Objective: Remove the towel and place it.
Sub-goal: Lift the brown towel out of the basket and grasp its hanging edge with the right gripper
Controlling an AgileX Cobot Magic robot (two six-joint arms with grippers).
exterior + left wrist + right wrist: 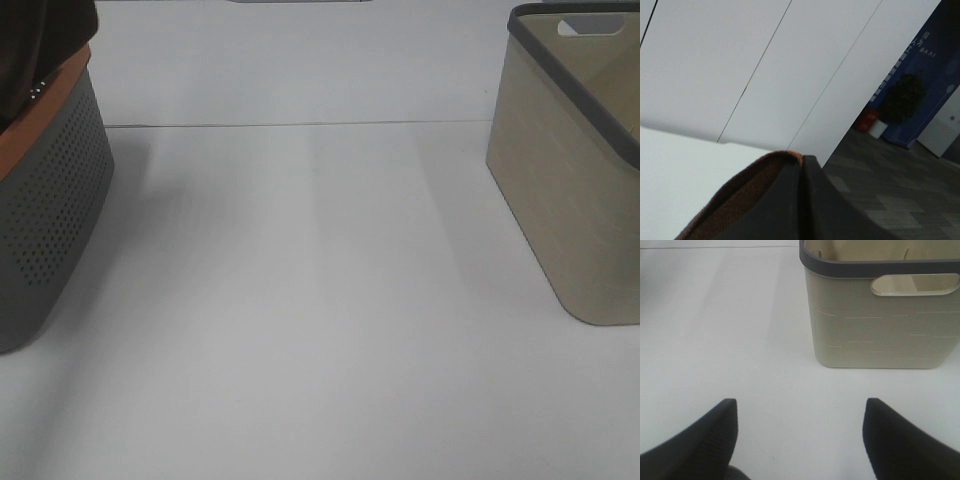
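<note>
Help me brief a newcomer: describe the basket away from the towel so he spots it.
On the white table, look right: the beige basket stands there. Unlike the grey perforated basket at left with its orange rim and the brown towel held near it, it has solid sides, a dark rim and a handle slot.

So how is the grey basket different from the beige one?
The grey basket has tiny holes all over its side; the beige basket has solid sides and a handle slot. The grey basket's rim is orange; the beige basket's is dark grey. The towel is held up near the grey basket; the beige basket shows nothing inside. Both stand on the white table.
</note>
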